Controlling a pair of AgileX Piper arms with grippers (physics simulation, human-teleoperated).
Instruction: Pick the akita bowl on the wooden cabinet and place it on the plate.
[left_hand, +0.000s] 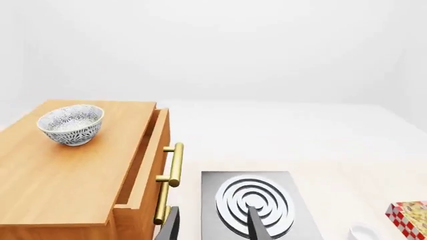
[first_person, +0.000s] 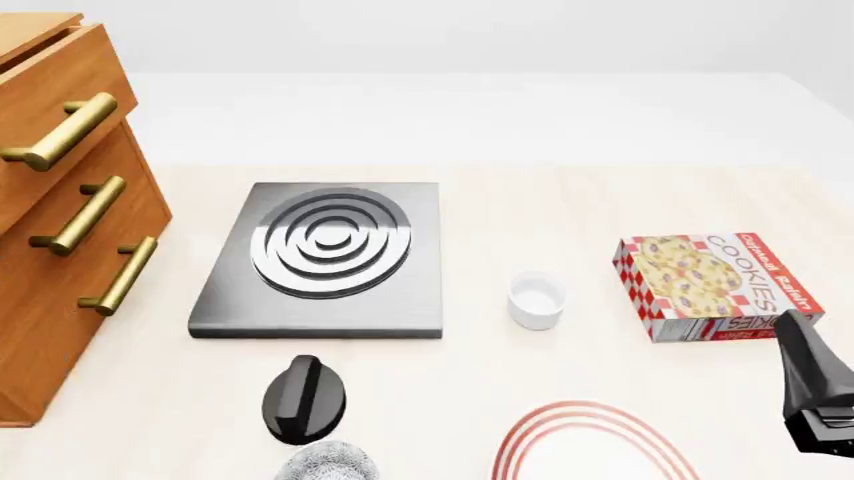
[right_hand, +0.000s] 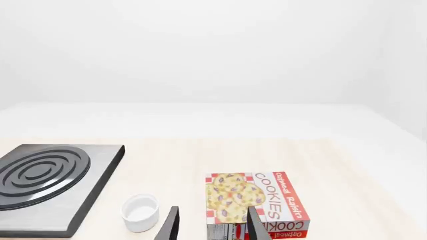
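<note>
**Both Grippers Open, Bowl on Cabinet**

Left gripper (left_hand: 212, 227): fingers parted, nothing held, raised level with the wooden cabinet (left_hand: 60, 175) top, beside its handles. Right gripper (right_hand: 212, 225): fingers parted, nothing held. Akita bowl (left_hand: 71, 123): upright on the cabinet top, toward its rear. Plate (first_person: 594, 447): on the table, well apart from the cabinet, past the stove (first_person: 323, 258).

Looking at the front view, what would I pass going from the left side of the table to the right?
Wooden cabinet → grey stove → small white cup → cookie box → right gripper at the edge.
</note>
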